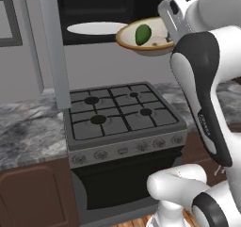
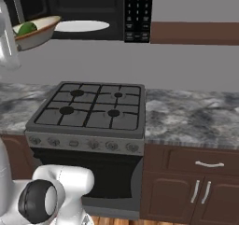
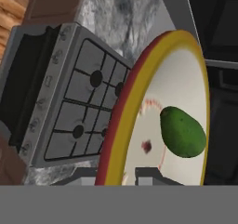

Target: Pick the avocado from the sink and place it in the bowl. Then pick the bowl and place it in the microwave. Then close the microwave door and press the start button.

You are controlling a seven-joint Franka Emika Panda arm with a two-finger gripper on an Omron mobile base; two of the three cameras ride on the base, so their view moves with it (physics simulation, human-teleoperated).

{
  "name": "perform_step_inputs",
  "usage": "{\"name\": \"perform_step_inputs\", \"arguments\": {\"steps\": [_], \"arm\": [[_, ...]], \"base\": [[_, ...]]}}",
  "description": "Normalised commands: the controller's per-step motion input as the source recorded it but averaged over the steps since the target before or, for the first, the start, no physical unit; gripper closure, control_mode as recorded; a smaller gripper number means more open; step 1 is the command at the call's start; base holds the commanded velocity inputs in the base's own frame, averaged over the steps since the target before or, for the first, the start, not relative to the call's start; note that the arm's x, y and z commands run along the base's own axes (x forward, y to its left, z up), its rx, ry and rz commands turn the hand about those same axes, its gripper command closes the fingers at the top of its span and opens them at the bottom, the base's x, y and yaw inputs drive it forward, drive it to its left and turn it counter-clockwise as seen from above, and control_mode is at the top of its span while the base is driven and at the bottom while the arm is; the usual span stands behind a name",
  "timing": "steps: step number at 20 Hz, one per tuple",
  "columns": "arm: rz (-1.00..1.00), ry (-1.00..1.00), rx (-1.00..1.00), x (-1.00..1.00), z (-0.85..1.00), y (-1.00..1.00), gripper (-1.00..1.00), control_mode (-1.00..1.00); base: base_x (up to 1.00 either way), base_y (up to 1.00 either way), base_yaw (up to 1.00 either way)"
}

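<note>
Above the stove [image 1: 123, 120], at microwave [image 2: 84, 11] height, we log these items:

1. Bowl [image 1: 143, 38] – cream inside, brownish rim, held up in the air w/ its rim pinched by the gripper [image 3: 126, 174]; sits just in front of the open microwave cavity, level w/ the white turntable [image 1: 96, 28] inside.
2. Avocado [image 1: 143, 34] – dark green, lying in the bowl, touching its inner wall.
3. Gripper – fingers narrowly parted, clamped on the bowl's rim at the near edge in hand view.
4. Microwave door [image 1: 54, 47] – swung open, grey edge facing us at left.
5. Keypad strip [image 2: 138, 14] – right of the cavity.
6. Marble counter [image 2: 191, 116] – both sides of the stove; brown cabinets [image 2: 196, 182] below.
</note>
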Motion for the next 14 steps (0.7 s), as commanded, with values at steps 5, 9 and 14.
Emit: {"name": "perform_step_inputs", "arguments": {"steps": [5,9,14], "arm": [[0.00,-0.01,0.00,1.00,0.00,0.00,1.00,-1.00],[0.00,0.00,0.00,0.99,0.00,0.00,1.00,-1.00],[0.01,0.00,0.00,0.98,0.00,0.00,1.00,-1.00]], "base": [[0.00,0.00,0.00],[0.00,0.00,0.00],[0.00,0.00,0.00]]}}
